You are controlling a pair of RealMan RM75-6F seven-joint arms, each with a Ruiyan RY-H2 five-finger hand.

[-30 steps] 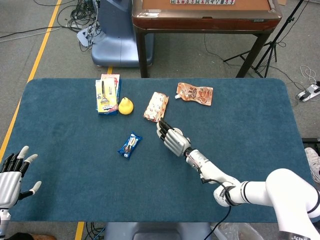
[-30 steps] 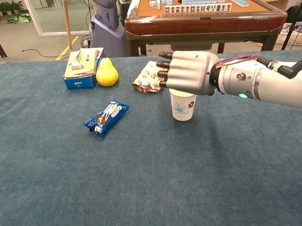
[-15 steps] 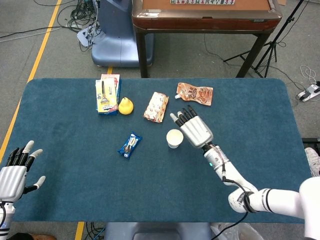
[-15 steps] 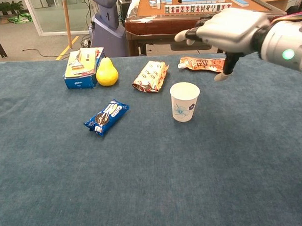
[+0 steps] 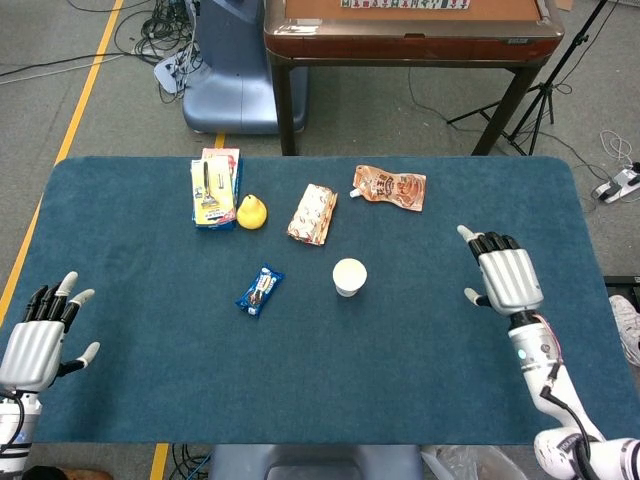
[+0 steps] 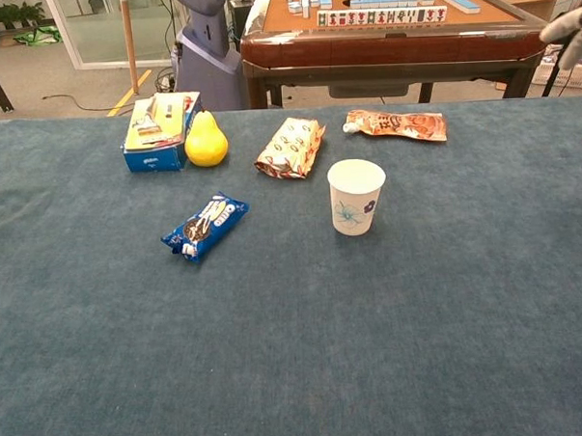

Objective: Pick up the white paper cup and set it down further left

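Observation:
The white paper cup (image 5: 349, 276) (image 6: 356, 197) stands upright near the middle of the blue table, with a small flower print on its side. My right hand (image 5: 504, 276) hovers well to the cup's right, fingers apart and holding nothing; only its fingertips (image 6: 573, 24) show at the chest view's right edge. At the table's near left corner my left hand (image 5: 40, 333) is open and empty. Neither hand touches the cup.
Left of the cup lies a blue cookie packet (image 5: 260, 290) (image 6: 205, 225). Behind it sit a snack bag (image 5: 313, 213), an orange pouch (image 5: 389, 186), a yellow pear (image 5: 251, 212) and a blue box (image 5: 216, 187). A wooden table (image 5: 410, 35) stands beyond.
My right hand has swung away to the right, leaving the cup standing alone. My left hand drifted slightly forward.

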